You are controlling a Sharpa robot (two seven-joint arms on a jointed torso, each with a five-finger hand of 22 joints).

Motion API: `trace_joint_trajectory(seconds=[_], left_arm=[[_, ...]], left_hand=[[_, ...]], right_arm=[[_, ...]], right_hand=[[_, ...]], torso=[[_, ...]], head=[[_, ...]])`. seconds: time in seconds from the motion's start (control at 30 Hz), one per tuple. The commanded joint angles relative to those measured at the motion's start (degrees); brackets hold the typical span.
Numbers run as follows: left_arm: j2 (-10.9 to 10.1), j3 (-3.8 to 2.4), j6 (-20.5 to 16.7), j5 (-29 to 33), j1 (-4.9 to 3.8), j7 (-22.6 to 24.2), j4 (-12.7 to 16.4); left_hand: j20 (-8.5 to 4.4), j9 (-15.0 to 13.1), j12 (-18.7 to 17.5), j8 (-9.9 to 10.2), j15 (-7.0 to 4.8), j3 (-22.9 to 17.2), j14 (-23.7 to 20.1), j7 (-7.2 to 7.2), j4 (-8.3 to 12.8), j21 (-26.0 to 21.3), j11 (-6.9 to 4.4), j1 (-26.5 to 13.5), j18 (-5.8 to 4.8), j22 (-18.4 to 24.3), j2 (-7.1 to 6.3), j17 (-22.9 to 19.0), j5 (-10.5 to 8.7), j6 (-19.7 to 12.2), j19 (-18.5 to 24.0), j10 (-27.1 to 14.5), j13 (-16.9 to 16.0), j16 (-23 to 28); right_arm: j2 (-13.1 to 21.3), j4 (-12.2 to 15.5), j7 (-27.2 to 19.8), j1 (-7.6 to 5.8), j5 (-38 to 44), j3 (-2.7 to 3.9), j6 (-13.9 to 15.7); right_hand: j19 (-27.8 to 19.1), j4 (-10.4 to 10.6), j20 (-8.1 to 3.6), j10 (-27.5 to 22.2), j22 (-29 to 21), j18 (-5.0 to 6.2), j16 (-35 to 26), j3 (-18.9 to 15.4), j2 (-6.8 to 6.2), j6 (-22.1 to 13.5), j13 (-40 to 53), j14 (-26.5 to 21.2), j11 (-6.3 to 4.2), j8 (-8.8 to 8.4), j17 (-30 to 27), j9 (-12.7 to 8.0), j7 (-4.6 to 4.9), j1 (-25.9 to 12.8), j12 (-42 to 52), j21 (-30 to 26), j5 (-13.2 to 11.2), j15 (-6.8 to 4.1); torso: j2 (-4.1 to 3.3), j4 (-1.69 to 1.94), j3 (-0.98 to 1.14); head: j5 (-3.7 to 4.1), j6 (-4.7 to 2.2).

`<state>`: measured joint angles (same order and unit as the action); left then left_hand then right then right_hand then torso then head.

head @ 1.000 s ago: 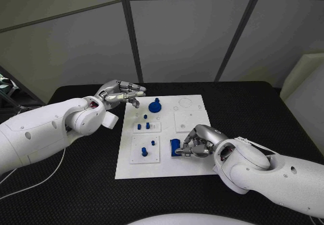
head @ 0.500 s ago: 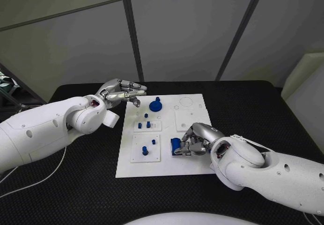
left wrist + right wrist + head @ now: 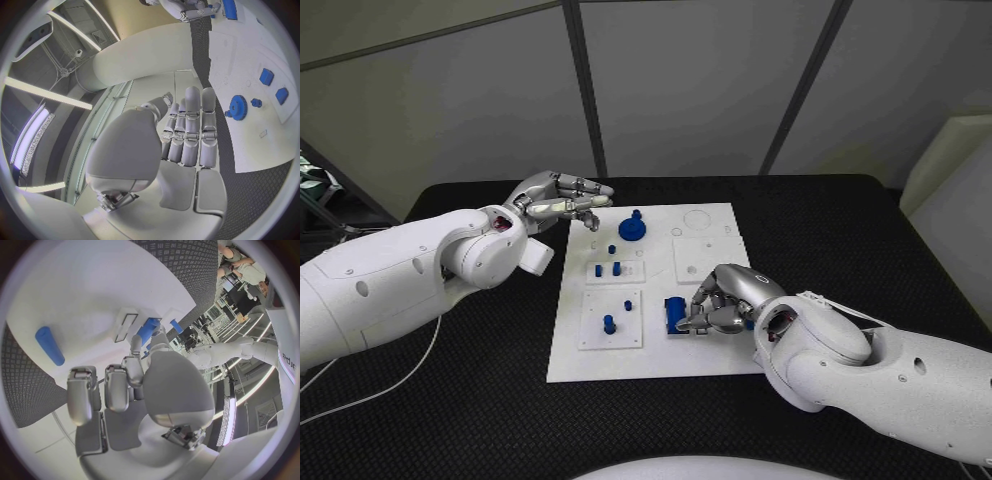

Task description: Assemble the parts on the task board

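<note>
Your right hand (image 3: pixel 721 300) sits low over the board (image 3: pixel 711 350), near its right-middle part, with the fingers curled in beside a blue block (image 3: pixel 675 313). In the head view the fingertips overlap the block, which lies on its side on the board. The right wrist view shows the fingers (image 3: pixel 134 371) bent toward a blue piece (image 3: pixel 147 330) beside a small white frame, and a loose blue rod (image 3: pixel 49 345) lying flat on the board well apart from the hand.

Your left hand (image 3: pixel 560 200) hangs over the table (image 3: pixel 877 230) at the board's far left corner, holding nothing. Its fingers (image 3: pixel 190 125) lie straight and pressed side by side.

On the board you see a blue gear (image 3: pixel 632 227) near the far edge, short pegs (image 3: pixel 607 267) standing in a white tile below it, and two more pegs (image 3: pixel 607 322) in the nearest tile.
</note>
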<state>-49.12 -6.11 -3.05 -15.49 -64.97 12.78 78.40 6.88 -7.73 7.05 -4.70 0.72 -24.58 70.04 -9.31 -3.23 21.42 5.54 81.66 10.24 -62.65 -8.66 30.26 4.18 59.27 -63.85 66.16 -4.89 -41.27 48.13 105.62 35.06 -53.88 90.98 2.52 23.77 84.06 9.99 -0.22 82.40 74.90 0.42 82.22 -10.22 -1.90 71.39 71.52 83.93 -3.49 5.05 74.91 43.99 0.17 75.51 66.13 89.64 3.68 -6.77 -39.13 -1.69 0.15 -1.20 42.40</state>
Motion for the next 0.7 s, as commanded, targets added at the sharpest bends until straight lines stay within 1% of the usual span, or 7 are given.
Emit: trace_joint_trajectory(seconds=[0.03, 0.23, 0.33, 0.37, 0.4, 0.53, 0.7], left_arm=[[0.0, -0.04, 0.7, 0.3, -0.07, 0.0, 0.1], [0.0, -0.04, 0.7, 0.3, -0.06, 0.0, 0.0], [0.0, -0.03, 0.7, 0.3, -0.05, -0.1, 0.0], [0.0, -0.03, 0.8, 0.3, -0.05, -0.1, 0.0], [0.0, -0.03, 0.8, 0.3, -0.04, -0.1, -0.1], [0.0, -0.02, 0.8, 0.3, -0.03, -0.2, -0.1], [0.0, 0.02, 0.8, 0.3, -0.01, -0.2, -0.1]], left_hand=[[0.18, 0.0, -0.2, 0.3, 0.4, 0.1, 0.0, -0.32, 0.1, -0.2, 0.33, -0.5, 0.17, 0.0, 0.08, 0.0, 0.29, 0.0, 0.2, -0.1, 0.0, 0.4], [0.18, 0.0, -0.2, 0.3, 0.4, 0.1, 0.0, -0.32, 0.1, -0.2, 0.33, -0.5, 0.17, 0.0, 0.08, 0.0, 0.29, 0.0, 0.2, -0.1, 0.0, 0.4], [0.18, 0.0, -0.2, 0.3, 0.4, 0.1, 0.0, -0.32, 0.1, -0.2, 0.33, -0.5, 0.17, 0.0, 0.08, 0.0, 0.29, 0.0, 0.2, -0.1, 0.0, 0.4], [0.18, 0.0, -0.2, 0.3, 0.4, 0.1, 0.0, -0.32, 0.1, -0.2, 0.33, -0.5, 0.17, 0.0, 0.08, 0.0, 0.29, 0.0, 0.2, -0.1, 0.0, 0.4], [0.18, 0.0, -0.2, 0.3, 0.4, 0.1, 0.0, -0.32, 0.1, -0.2, 0.33, -0.5, 0.17, 0.0, 0.08, 0.0, 0.29, 0.0, 0.2, -0.1, 0.0, 0.4], [0.18, 0.0, -0.2, 0.3, 0.4, 0.1, 0.0, -0.32, 0.1, -0.2, 0.33, -0.5, 0.17, 0.0, 0.08, 0.0, 0.29, 0.0, 0.2, -0.1, 0.0, 0.4], [0.18, -0.1, -0.2, 0.3, 0.4, 0.1, 0.0, -0.32, 0.1, -0.2, 0.34, -0.5, 0.17, 0.1, 0.07, -0.1, 0.29, 0.0, 0.2, -0.1, -0.1, 0.4]], right_arm=[[0.7, 0.3, 0.1, -0.05, -1.1, 0.02, 3.3], [3.0, 2.2, -2.5, -0.06, -4.8, 0.03, 6.0], [5.2, 3.3, -4.1, -0.09, -8.1, 0.09, 6.6], [6.0, 3.5, -4.7, -0.1, -9.2, 0.22, 6.4], [6.7, 3.5, -5.1, -0.12, -10.4, 0.52, 6.1], [9.8, 3.0, -6.8, -0.15, -13.2, 1.4, 4.4], [12.6, 2.8, -7.5, -0.17, -11.3, 1.74, 2.5]], right_hand=[[5.7, 1.0, -0.26, 0.0, 14.6, -0.23, -0.3, -1.1, -0.17, -0.2, -0.7, 3.3, 0.14, -0.51, 1.8, 0.2, 0.42, -2.6, -0.7, -0.3, 0.2, -0.1], [5.5, 2.0, -0.04, -0.4, 14.2, -0.1, -1.0, -1.5, -0.98, -2.1, -1.3, 3.1, 0.54, -1.44, 0.8, 0.0, 0.94, -3.4, -1.6, -0.9, 0.3, 0.18], [5.3, 1.9, 0.29, -0.8, 13.9, 0.03, -1.5, -1.1, -1.02, -5.5, -1.7, 3.0, 1.19, -1.62, 0.2, -1.1, 1.78, -2.3, -2.3, -1.4, 0.5, 0.63], [5.2, 1.8, 0.45, -0.9, 13.7, 0.07, -1.6, -1.0, -0.91, -6.8, -1.9, 3.0, 1.45, -1.62, 0.0, -1.7, 2.12, -1.9, -2.7, -1.5, 0.6, 0.84], [5.1, 1.7, 0.64, -1.3, 13.5, 0.15, -1.8, -0.9, -0.79, -8.2, -2.6, 2.9, 1.76, -1.61, -0.2, -2.4, 2.49, -1.5, -3.6, -1.8, 0.6, 1.07], [4.9, 1.1, 1.49, -3.1, 13.2, 0.27, -2.1, -0.9, -0.15, -12.2, -6.2, 2.9, 2.82, -1.65, -0.5, -6.9, 3.65, 0.1, -8.5, -2.4, 0.5, 1.97], [5.1, 0.1, 1.69, -3.0, 13.5, 0.15, -1.9, -0.7, 0.91, -11.1, -6.8, 3.0, 2.76, -1.48, 0.0, -9.6, 3.64, 1.9, -9.2, -1.8, 0.8, 2.0]], torso=[[-0.01, -0.02, -0.01], [0.02, -0.06, 0.01], [0.05, -0.08, -0.03], [0.04, -0.06, -0.03], [0.05, -0.05, -0.04], [0.07, -0.09, -0.06], [0.03, -0.07, -0.04]], head=[[0.03, -0.2], [0.16, -0.34], [0.21, -0.43], [0.3, -0.55], [0.37, -0.99], [0.26, -1.25], [1.02, -1.36]])
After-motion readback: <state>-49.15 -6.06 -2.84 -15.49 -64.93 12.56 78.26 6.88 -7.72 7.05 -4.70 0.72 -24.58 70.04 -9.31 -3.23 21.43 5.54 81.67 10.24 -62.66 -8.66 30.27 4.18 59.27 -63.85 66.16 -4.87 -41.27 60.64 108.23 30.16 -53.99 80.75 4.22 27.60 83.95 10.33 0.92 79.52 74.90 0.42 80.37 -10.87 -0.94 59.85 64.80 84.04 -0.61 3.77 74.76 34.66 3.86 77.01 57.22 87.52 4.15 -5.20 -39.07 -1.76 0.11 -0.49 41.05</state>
